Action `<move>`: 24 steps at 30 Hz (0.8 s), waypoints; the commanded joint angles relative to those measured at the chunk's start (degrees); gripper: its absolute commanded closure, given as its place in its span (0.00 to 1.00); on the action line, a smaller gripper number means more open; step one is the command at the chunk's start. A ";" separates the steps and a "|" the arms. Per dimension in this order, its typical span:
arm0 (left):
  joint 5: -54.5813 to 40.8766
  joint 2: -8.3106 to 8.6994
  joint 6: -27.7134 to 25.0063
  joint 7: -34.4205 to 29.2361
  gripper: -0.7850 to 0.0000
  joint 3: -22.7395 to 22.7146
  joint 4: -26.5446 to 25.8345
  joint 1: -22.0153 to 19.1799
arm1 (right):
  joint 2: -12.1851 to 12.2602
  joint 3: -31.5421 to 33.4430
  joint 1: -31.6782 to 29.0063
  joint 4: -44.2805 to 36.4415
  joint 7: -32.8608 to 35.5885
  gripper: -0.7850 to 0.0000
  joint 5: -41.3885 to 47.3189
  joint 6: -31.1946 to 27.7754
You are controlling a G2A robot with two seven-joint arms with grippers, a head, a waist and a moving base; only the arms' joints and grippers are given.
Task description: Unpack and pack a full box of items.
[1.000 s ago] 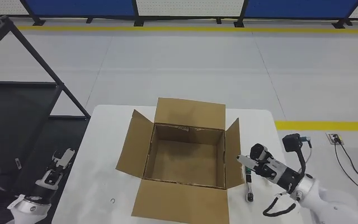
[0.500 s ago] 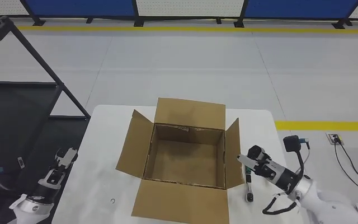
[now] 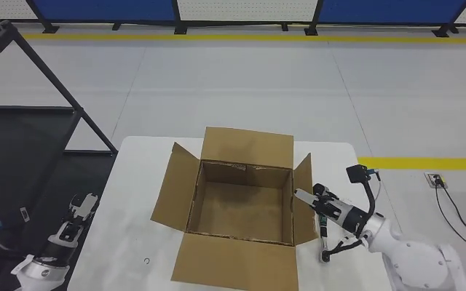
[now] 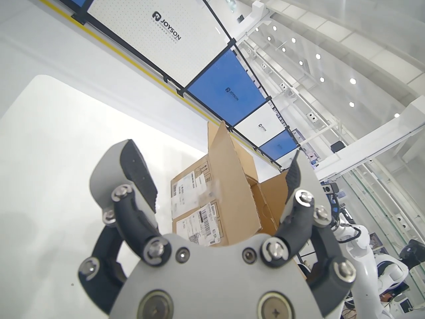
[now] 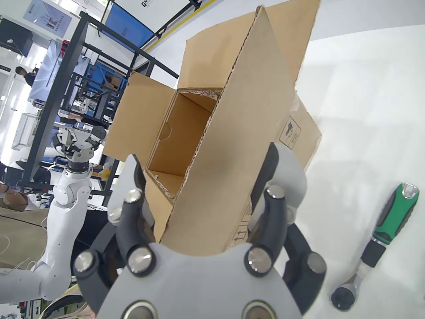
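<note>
Item: cardboard box [image 3: 240,211], open and empty mid-bench [image 3: 131,218], ratchet [image 5: 385,224] just beside its right wall; right gripper [image 5: 206,164] jaws released astride the right flap [image 5: 239,117], left gripper [image 4: 215,164] jaws likewise released; we judge packing due, next calling for a grasp on the right flap.

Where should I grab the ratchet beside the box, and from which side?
Take the ratchet by its green handle, from above, closing across its width. It lies flat on the table, apart from the box, both long sides free.
</note>
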 commanded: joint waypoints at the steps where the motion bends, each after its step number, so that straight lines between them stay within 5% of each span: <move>1: -0.18 0.01 -0.10 0.16 0.00 -0.10 -0.06 0.13 | 0.10 -0.55 0.35 -0.12 0.27 0.68 -0.25 0.30; 12: -0.25 0.10 -0.49 0.54 0.00 -0.36 -0.18 0.41 | 0.61 -3.16 2.08 -0.16 0.91 0.68 -0.65 1.11; 24: -0.54 0.21 -0.61 0.79 0.00 -0.53 -0.15 0.24 | 1.17 -3.32 2.76 -0.74 -0.03 0.52 -0.02 2.37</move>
